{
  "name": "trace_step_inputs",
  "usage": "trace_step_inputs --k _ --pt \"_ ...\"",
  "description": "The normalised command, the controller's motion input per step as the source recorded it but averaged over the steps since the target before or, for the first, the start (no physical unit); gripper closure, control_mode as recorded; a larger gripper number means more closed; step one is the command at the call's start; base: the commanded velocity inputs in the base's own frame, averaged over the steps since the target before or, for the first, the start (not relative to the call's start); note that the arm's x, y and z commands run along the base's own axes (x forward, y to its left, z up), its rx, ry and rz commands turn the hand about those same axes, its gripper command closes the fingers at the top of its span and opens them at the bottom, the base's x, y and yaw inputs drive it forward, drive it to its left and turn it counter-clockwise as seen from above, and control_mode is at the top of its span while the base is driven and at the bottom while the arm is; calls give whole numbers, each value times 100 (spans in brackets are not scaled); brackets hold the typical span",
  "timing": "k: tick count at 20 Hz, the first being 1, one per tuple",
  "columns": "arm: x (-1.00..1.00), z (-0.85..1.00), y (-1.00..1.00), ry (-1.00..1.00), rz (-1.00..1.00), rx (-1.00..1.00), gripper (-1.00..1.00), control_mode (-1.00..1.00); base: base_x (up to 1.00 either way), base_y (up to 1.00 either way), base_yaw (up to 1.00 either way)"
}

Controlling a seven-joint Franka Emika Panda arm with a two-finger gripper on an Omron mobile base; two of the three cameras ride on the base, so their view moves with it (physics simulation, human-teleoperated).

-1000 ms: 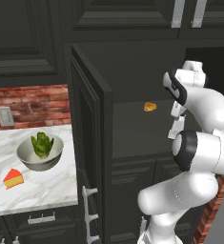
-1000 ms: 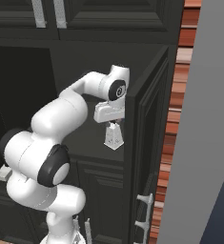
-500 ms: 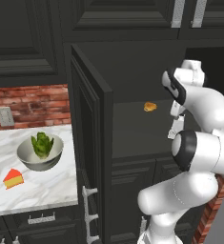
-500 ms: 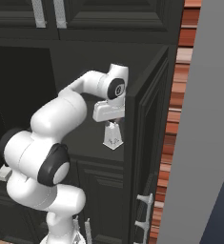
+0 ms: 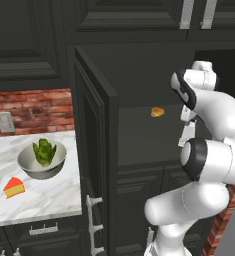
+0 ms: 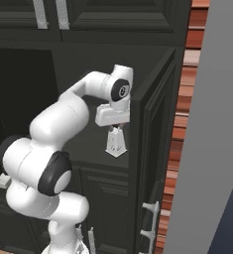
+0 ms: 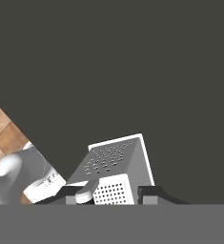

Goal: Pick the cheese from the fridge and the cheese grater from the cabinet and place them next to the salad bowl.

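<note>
Pale dotted cheese grater [image 6: 116,143] upright inside open black cabinet [image 5: 91,130]; cheese [image 5: 13,187] beside salad bowl [image 5: 41,159].

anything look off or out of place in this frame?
Nothing spilled or damaged. The cheese lies flat on the counter beside the upright salad bowl. The gripper holds the cheese grater upright inside the open cabinet. A small orange-brown lump sits on its shelf.
</note>
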Motion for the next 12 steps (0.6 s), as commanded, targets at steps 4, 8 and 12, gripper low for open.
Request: trace_step_inputs --k 4,8,12 --pt "-24 17 1 0 0 0 100 -100 0 0 0" --pt "-33 6 2 0 0 0 100 -100 0 0 0" --pt "-44 0 7 0 0 0 100 -100 0 0 0"
